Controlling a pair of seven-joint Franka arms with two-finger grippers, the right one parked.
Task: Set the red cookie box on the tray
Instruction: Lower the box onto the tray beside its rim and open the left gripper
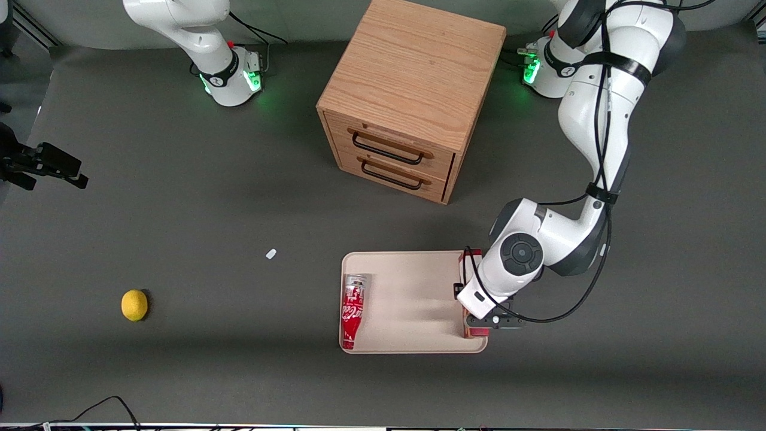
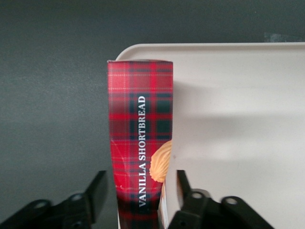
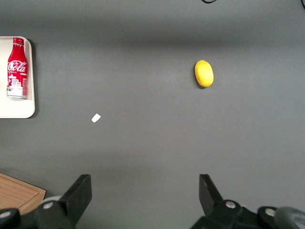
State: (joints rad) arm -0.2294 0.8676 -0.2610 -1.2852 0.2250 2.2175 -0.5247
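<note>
My claw (image 2: pixel 138 198) stands wide, its fingers (image 2: pixel 97 191) clear of the red cookie box (image 2: pixel 140 138) between them, upright on the tray (image 2: pixel 238 143) edge. The front and right wrist views show the cola bottle (image 1: pixel 353 309) across the tray.

Even overhead light, soft shadows banding the grey table (image 1: pixel 179 209); wrist view blurs near the tool (image 2: pixel 138 195).
</note>
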